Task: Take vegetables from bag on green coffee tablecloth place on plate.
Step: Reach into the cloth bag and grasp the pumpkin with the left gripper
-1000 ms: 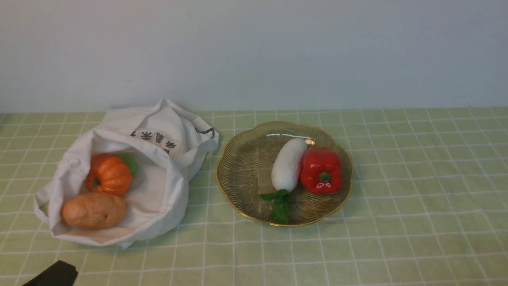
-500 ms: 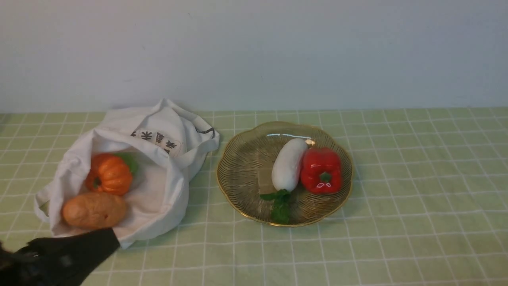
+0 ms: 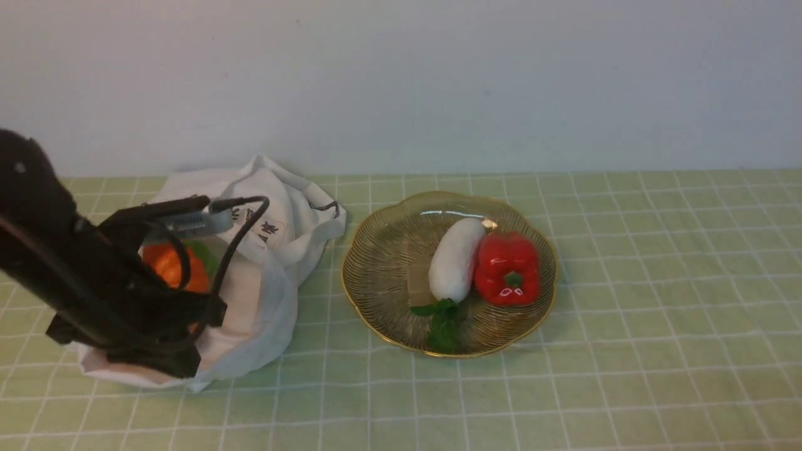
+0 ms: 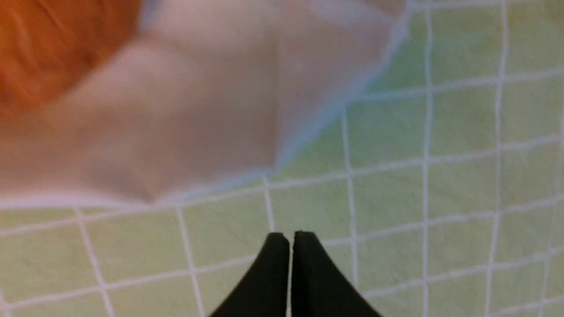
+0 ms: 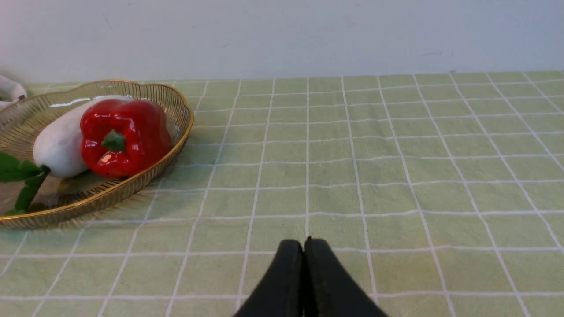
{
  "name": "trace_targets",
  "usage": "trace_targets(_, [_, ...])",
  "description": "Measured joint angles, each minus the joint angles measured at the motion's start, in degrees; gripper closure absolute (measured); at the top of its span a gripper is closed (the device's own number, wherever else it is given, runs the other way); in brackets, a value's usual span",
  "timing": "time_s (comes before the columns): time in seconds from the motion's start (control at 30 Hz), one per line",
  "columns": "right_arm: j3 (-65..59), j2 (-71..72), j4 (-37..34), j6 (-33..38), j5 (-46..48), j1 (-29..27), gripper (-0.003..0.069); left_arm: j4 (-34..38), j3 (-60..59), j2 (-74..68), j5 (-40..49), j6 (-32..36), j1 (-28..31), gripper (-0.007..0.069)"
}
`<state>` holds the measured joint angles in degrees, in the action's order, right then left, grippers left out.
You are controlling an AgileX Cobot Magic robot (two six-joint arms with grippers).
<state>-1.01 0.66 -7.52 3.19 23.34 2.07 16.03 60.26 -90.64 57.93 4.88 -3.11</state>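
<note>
The left end effector (image 4: 289, 235), fingers pressed together and empty, hangs over the green coffee tablecloth (image 3: 626, 300) beside the bag (image 3: 285, 213). The right end effector (image 5: 303, 243) is likewise closed, holding nothing. The pumpkin (image 3: 163, 263) sits inside the bag, at 9 o'clock from the plate (image 3: 376, 250).

- Front view: L arm (image 3: 94, 294) covers most of pumpkin (image 3: 163, 263), lower bag (image 3: 269, 300) opening, pt of label (image 3: 266, 230); chars unreadable.
- L wrist view: potato, bag blurred, cut by frame edge.
- R wrist view: plate (image 5: 132, 190), radish leaves (image 5: 15, 171) cut off at edge.
</note>
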Motion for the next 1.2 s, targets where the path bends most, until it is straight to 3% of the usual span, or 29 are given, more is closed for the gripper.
trace_targets(0.2, [0.00, 0.00, 0.00, 0.00, 0.00, 0.00, 0.0674, -14.11, 7.97, -4.56, -1.63, -10.35, -2.36, 0.0624])
trace_targets(0.37, [0.00, 0.00, 0.00, 0.00, 0.00, 0.00, 0.0674, -22.51, 11.33, -7.97, -2.99, -16.38, -4.48, 0.0552])
trace_targets(0.43, [0.00, 0.00, 0.00, 0.00, 0.00, 0.00, 0.0674, -24.93, 11.71, -9.37, -4.35, -18.73, -4.99, 0.0497])
trace_targets(0.6, [0.00, 0.00, 0.00, 0.00, 0.00, 0.00, 0.0674, -30.47, 11.78, -12.55, -8.66, -30.22, -5.04, 0.0244])
trace_targets(0.8, [0.00, 0.00, 0.00, 0.00, 0.00, 0.00, 0.0674, -31.11, 11.78, -14.49, -15.11, -39.62, -5.04, 0.0062])
trace_targets(1.0, [0.00, 0.00, 0.00, 0.00, 0.00, 0.00, 0.0674, -31.93, 11.80, -17.04, -17.78, -41.02, -5.04, 0.0030])
trace_targets(1.2, [0.00, 0.00, 0.00, 0.00, 0.00, 0.00, 0.0674, -35.84, 11.80, -19.13, -18.10, -42.58, -5.04, 0.0054])
